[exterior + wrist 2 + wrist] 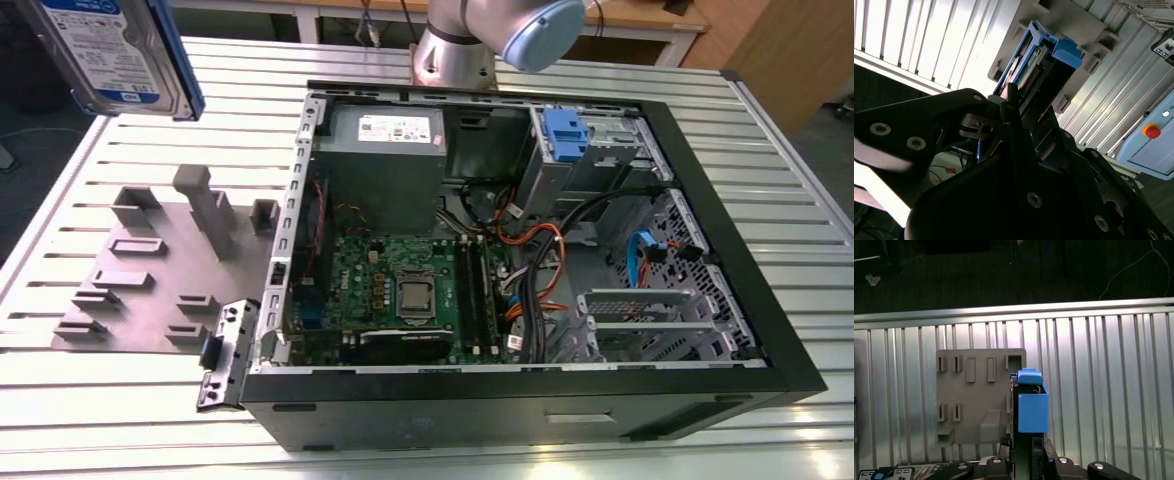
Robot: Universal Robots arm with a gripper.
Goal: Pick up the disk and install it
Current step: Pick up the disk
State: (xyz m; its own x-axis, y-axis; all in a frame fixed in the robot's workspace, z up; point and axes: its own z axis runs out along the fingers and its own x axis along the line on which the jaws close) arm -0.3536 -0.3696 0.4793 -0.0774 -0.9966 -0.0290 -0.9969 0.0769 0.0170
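The disk (118, 52) hangs in the air at the exterior view's left, clear of the slatted surface (134, 400) and above the grey holder plate (147, 270). It is well apart from the open computer case (747, 300).

In both wrist views the gripper (1026, 452) is closed on the disk's upper part. The blue end handle (1032, 407) points away from the gripper, towards the surface.

The disk looks to be a stiff metal slab, dense for its size. It should not bend, but a knock could harm it.

Its flat metal faces are probably smooth and could slip. The blue plastic rails and handle likely flex and make a poor grip.

The 2 broad faces, away from the connector end, look the soundest place to clamp, as the gripper appears to do now.
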